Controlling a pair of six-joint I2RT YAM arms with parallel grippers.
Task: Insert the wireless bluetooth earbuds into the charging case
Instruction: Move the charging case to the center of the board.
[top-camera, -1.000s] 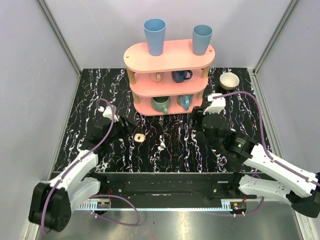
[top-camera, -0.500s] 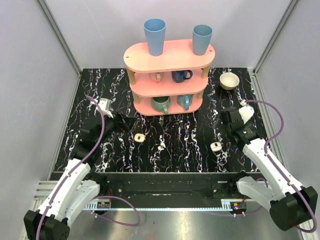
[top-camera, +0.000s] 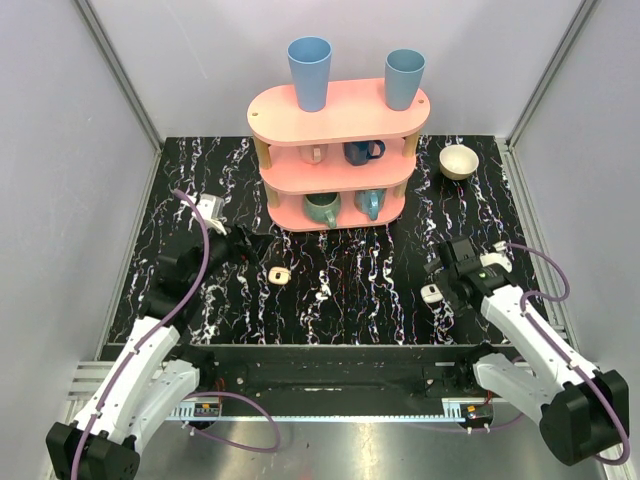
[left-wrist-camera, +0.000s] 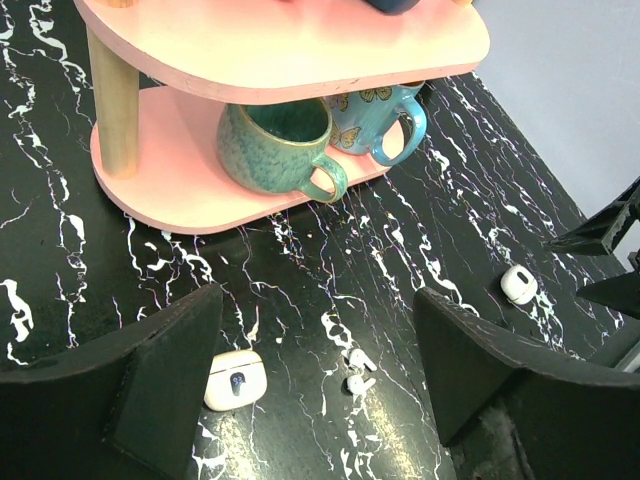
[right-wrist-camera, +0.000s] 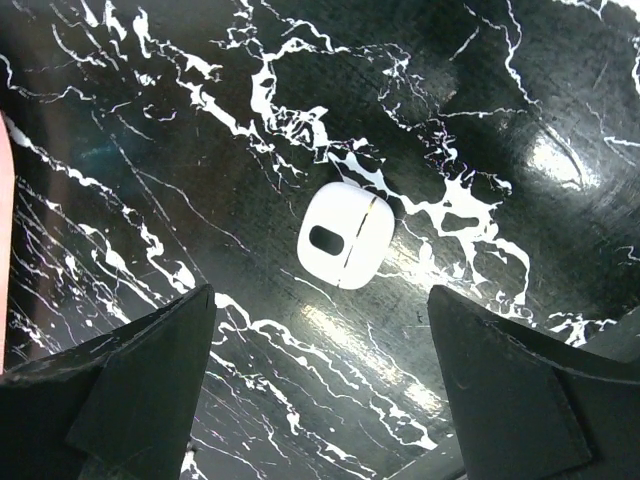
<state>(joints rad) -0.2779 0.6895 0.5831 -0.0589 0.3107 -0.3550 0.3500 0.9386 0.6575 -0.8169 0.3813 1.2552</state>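
Pink shelf (top-camera: 340, 115) stands beyond both arms. Left gripper (left-wrist-camera: 318, 300) and right gripper (right-wrist-camera: 320, 295) are spread wide, holding nothing. White case (right-wrist-camera: 345, 235) lies beneath the right gripper; beige case (left-wrist-camera: 235, 380) and earbuds (left-wrist-camera: 355, 370) lie apart beneath the left.

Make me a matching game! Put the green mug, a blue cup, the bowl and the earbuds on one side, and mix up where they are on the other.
Things:
1. green mug
2. left tall blue cup
3. beige bowl
4. earbuds

Places:
A. on top of the pink shelf
B. middle of the black table, in front of the shelf
C. lowest level of the shelf
D. far right corner of the table

Pairs: 1-C, 2-A, 3-D, 4-B
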